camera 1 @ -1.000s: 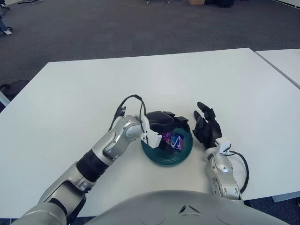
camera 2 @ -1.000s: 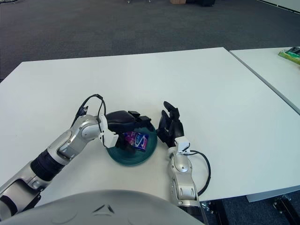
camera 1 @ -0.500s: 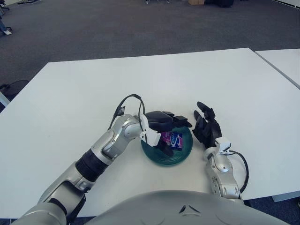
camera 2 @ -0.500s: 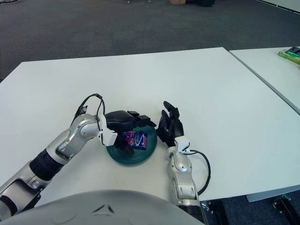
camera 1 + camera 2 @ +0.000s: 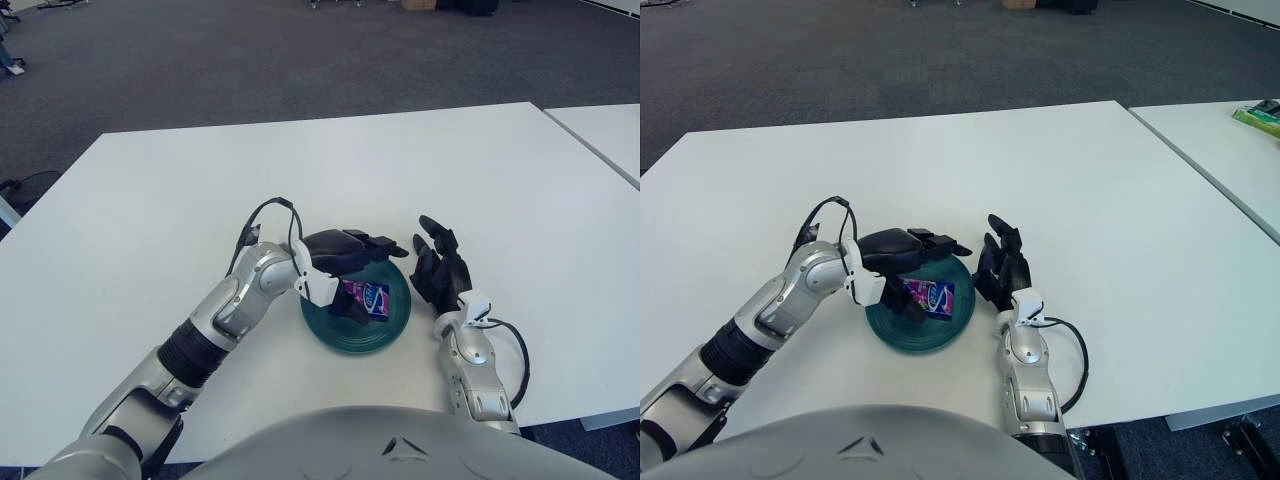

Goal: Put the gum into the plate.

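A purple and blue gum packet [image 5: 367, 297] lies in a dark teal plate [image 5: 380, 335] near the table's front edge; it also shows in the right eye view [image 5: 933, 296]. My left hand [image 5: 352, 262] hovers over the plate's left and back part with fingers spread, holding nothing; its thumb [image 5: 349, 309] hangs beside the packet. My right hand [image 5: 441, 272] stands upright just right of the plate, fingers relaxed and empty.
The white table [image 5: 180, 200] spreads wide around the plate. A second white table [image 5: 1230, 150] stands at the right, with a green object [image 5: 1262, 116] on it. Dark carpet lies beyond.
My left hand has opened its fingers and lifted a little back from the packet, which now lies free in the plate. The right hand has not moved.
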`<move>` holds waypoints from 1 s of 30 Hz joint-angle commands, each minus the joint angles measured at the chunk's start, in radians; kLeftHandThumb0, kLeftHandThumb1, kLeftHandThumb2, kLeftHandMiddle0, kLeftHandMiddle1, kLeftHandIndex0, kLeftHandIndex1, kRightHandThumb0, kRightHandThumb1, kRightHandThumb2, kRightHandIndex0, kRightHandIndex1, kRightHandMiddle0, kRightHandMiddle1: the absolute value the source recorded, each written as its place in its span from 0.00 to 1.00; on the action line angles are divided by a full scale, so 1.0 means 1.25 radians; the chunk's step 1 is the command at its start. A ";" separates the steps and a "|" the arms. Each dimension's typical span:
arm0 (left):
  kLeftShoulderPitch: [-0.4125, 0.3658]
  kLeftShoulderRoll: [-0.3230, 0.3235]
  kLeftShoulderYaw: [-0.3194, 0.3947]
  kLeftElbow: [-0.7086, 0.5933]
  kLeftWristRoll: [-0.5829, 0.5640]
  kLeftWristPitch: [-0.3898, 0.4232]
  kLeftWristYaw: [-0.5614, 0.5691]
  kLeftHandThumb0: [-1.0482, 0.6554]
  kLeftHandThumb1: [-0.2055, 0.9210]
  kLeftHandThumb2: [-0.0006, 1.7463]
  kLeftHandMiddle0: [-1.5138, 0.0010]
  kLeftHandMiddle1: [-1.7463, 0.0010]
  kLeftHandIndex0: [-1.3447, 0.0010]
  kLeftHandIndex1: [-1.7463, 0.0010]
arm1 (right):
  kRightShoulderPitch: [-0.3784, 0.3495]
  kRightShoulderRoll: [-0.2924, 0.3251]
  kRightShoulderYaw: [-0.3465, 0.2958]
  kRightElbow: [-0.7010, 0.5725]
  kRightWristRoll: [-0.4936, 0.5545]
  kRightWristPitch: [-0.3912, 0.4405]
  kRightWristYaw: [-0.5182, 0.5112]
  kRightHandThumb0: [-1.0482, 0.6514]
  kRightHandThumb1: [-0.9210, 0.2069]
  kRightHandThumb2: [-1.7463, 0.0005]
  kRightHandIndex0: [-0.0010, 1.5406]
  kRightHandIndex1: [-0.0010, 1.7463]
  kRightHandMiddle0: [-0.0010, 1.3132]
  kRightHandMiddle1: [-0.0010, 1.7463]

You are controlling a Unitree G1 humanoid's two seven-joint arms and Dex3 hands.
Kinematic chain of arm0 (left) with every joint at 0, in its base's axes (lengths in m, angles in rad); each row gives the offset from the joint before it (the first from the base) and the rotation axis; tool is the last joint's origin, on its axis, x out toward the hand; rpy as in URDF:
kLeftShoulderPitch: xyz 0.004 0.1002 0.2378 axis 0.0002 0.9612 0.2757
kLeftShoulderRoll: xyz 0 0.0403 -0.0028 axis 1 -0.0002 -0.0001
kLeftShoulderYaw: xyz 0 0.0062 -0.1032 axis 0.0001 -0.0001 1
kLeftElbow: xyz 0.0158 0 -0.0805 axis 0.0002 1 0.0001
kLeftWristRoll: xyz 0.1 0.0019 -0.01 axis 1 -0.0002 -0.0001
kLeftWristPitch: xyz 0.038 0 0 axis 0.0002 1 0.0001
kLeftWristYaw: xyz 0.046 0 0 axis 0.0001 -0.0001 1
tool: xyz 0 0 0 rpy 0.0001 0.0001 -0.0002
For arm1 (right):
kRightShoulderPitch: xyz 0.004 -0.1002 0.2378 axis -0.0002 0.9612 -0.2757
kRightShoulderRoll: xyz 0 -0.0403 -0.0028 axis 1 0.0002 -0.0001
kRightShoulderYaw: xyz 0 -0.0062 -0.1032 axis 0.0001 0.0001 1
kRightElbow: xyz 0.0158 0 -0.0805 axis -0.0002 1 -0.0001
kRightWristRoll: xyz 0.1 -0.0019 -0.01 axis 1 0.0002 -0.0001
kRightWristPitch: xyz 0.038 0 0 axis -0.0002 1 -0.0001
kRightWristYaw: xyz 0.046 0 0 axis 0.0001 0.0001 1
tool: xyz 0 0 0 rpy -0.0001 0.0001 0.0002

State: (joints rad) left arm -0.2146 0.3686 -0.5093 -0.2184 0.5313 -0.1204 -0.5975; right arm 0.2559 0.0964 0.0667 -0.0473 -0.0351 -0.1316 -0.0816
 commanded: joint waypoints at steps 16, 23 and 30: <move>0.236 -0.294 0.353 0.089 -0.457 0.130 0.250 0.00 1.00 0.45 0.94 1.00 1.00 0.87 | 0.041 0.014 -0.011 0.015 0.033 0.014 0.005 0.18 0.00 0.48 0.24 0.02 0.02 0.36; 0.283 -0.312 0.386 0.127 -0.478 0.062 0.293 0.00 1.00 0.51 0.96 1.00 1.00 0.89 | 0.050 0.013 -0.008 0.003 0.037 0.020 0.008 0.17 0.00 0.48 0.26 0.02 0.04 0.37; 0.349 -0.337 0.402 0.115 -0.511 0.028 0.317 0.00 1.00 0.56 0.92 1.00 0.97 0.84 | 0.058 0.012 -0.008 -0.011 0.043 0.037 0.011 0.17 0.00 0.48 0.28 0.02 0.05 0.37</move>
State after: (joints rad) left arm 0.1920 -0.0391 -0.0172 -0.0700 -0.0905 -0.0524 -0.2255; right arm 0.2972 0.1024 0.0589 -0.0805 0.0023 -0.1302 -0.0688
